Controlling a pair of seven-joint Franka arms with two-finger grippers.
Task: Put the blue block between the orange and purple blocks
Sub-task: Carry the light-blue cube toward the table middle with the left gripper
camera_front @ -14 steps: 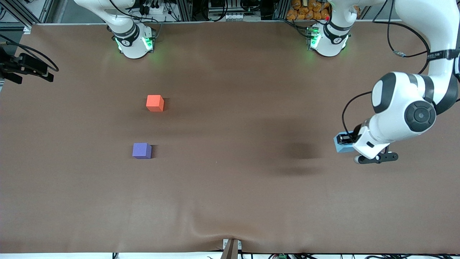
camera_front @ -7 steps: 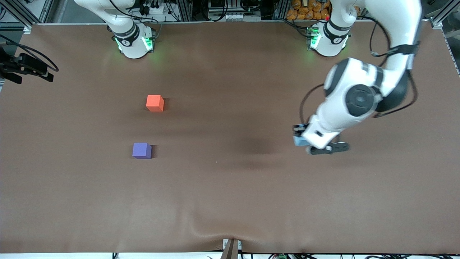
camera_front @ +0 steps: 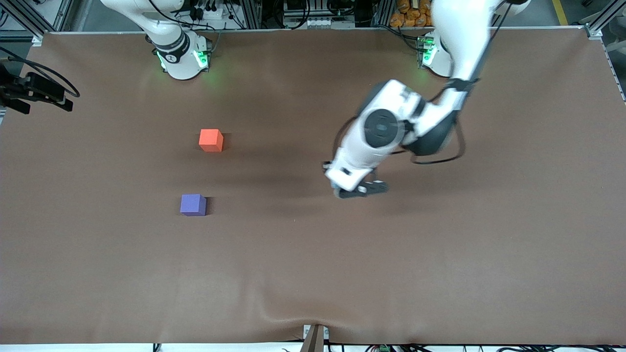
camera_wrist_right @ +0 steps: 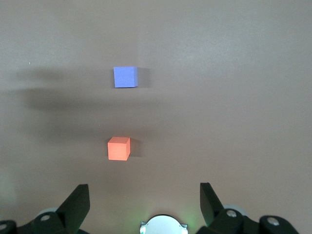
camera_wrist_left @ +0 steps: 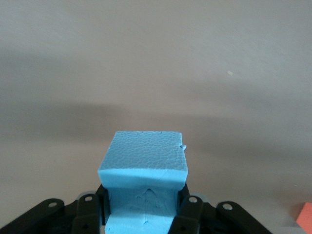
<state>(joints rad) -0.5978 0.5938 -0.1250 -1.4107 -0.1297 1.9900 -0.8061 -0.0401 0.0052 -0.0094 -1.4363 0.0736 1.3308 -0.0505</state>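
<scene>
My left gripper (camera_front: 332, 172) hangs over the middle of the table, shut on the sky-blue block (camera_wrist_left: 144, 158). The wrist view shows the block clamped between both black fingers (camera_wrist_left: 192, 214). In the front view the hand hides the block. The orange block (camera_front: 211, 140) and the purple block (camera_front: 193, 204) sit apart toward the right arm's end, the purple one nearer the front camera. A corner of the orange block shows in the left wrist view (camera_wrist_left: 304, 218). My right gripper (camera_wrist_right: 144, 202) is open and empty, high above its own base, looking down on the orange block (camera_wrist_right: 119, 148) and the purple block (camera_wrist_right: 125, 76). It waits.
A brown cloth (camera_front: 313, 274) covers the table, with a wrinkle at its near edge (camera_front: 293, 318). A black device (camera_front: 34, 90) juts in at the right arm's end. The two arm bases (camera_front: 181, 56) stand along the far edge.
My left arm has swung from its own end of the table toward the middle, carrying the blue block closer to the orange and purple blocks. Those two blocks have not moved.
</scene>
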